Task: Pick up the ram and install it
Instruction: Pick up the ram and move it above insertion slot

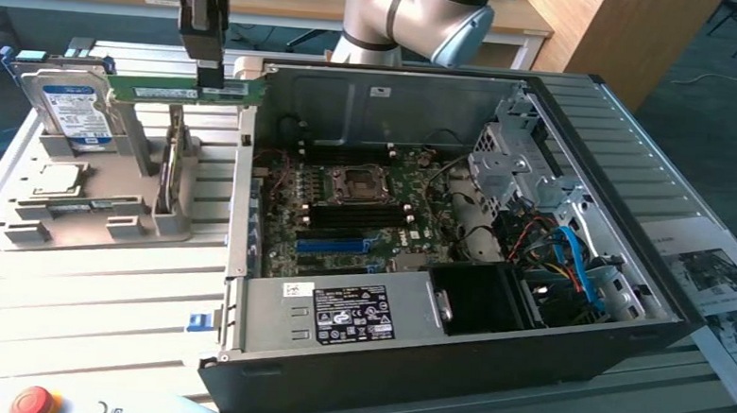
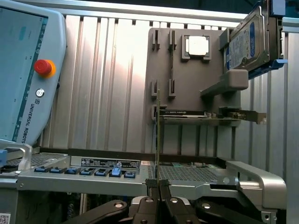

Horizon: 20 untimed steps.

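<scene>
In the exterior view the pincer [image 1: 209,80] is clamped on the top edge of the ram [image 1: 160,89]. The ram hangs level just outside the computer case [image 1: 461,382], by that case's far corner at the exterior view's left. In the wrist view the ram shows edge-on as a thin strip rising from the closed fingertips [image 2: 152,185]. It looks light, stiff and brittle, so the long bare edges suit a grip, here taken off-centre, toward the end nearer the case.
</scene>
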Available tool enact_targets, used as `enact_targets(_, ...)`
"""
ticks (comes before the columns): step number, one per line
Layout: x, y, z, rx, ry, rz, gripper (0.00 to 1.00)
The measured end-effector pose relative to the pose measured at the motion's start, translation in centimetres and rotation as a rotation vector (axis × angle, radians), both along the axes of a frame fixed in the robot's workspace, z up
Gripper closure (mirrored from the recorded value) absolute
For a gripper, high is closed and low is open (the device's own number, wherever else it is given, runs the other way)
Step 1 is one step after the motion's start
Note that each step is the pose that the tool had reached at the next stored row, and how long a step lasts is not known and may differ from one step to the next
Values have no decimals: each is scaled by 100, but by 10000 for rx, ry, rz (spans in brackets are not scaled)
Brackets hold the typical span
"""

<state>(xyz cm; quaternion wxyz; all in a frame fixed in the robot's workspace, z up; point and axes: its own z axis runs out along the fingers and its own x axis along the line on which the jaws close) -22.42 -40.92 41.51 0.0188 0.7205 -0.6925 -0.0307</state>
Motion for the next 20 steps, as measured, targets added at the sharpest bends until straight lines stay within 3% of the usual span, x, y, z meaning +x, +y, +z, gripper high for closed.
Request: enact_targets(20, 422, -1, 12, 0, 30, 2, 88)
